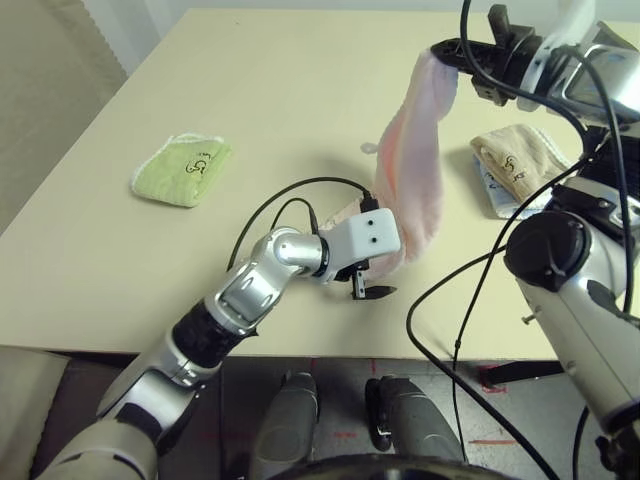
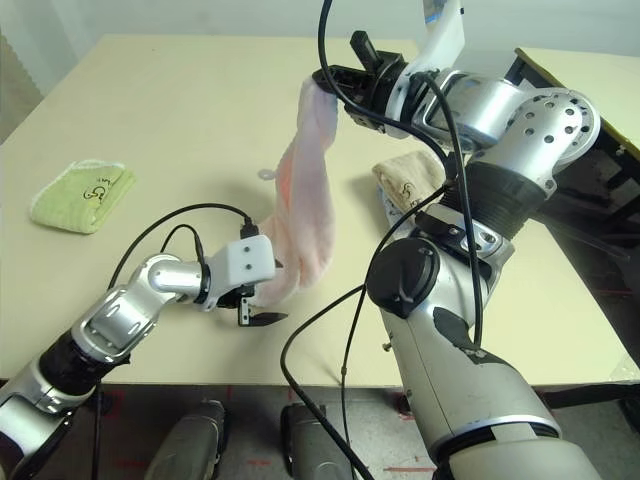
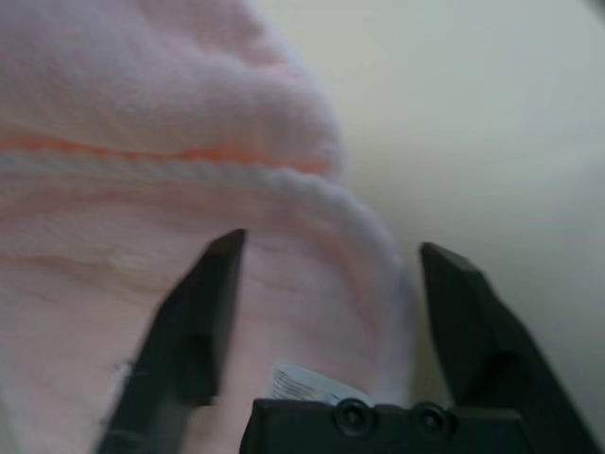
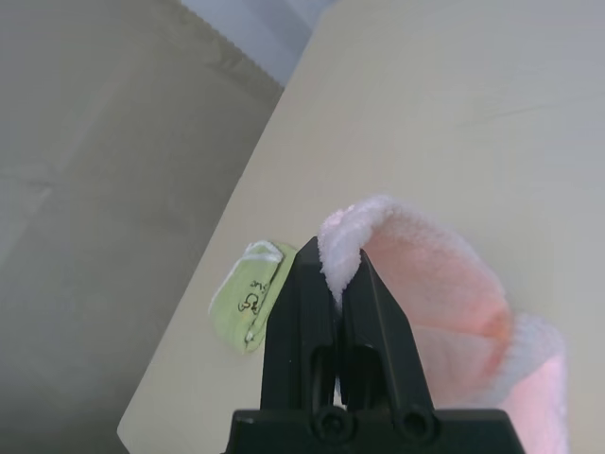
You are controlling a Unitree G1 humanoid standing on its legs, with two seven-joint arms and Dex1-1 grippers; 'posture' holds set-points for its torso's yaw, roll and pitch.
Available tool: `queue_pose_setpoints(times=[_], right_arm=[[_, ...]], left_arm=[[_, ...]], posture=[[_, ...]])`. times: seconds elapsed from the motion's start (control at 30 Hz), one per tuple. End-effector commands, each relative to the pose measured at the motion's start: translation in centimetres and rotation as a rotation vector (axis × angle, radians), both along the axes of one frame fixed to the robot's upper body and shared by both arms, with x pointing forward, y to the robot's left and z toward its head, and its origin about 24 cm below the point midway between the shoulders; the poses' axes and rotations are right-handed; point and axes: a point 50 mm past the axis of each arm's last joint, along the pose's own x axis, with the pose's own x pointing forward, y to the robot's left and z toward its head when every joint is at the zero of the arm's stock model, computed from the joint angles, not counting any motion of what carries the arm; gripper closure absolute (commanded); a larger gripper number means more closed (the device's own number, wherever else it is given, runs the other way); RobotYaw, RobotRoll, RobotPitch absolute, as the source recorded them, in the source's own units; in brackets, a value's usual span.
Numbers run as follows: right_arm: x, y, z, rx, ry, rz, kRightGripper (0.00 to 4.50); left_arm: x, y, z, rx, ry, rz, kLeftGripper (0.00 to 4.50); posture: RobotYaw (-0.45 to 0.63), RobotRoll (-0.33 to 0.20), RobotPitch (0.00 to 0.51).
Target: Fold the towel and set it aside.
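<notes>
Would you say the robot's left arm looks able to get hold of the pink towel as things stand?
Probably yes: the left gripper is open right over the pink towel's white-trimmed edge, and nothing appears to stand between them.

That fluffy pale pink towel (image 1: pixel 421 160), edged in white and bearing a white care tag, hangs unfolded in a long, loose drape, one end pinched up high, its lower part bunched near the counter's (image 1: pixel 290 90) front edge.
</notes>
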Motion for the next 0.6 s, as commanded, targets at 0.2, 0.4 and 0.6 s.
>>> queue_pose_setpoints(times=[0.2, 0.4, 0.6], right_arm=[[-0.4, -0.2, 0.3, -0.015, -0.015, 0.008, 4.50], [-1.0, -0.7, -0.1, -0.124, -0.045, 0.023, 4.50], [-4.8, -3.5, -3.7, -0.447, -0.020, 0.309, 4.50]], left_arm=[[0.9, 0.2, -0.5, 0.042, -0.019, 0.040, 3.87], [1.5, 1.5, 2.0, -0.125, 0.016, 0.100, 4.46], [3.3, 8.4, 7.8, -0.357, 0.129, 0.261, 4.46]], posture=[[0.05, 0.000, 0.134], [0.05, 0.000, 0.131], [0.04, 0.000, 0.127]])
